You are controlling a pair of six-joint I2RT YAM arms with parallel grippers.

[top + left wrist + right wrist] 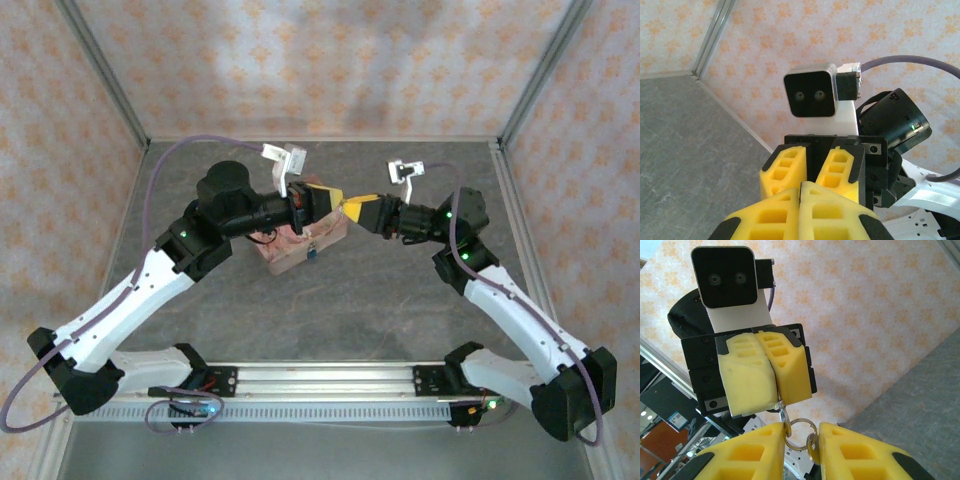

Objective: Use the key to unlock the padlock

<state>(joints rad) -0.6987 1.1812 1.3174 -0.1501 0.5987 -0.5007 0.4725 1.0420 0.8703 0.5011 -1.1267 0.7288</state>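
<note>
Blue padlock (311,256) against pink box (288,256)

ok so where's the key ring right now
Right wrist view, low centre: the key ring hangs just under the tips of the shut left gripper, in the gap between the fingers of the right gripper.

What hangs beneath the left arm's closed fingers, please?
A silvery ring dangles from a thin metal piece, probably the key, pinched by those fingers; its upper part is hidden.
</note>
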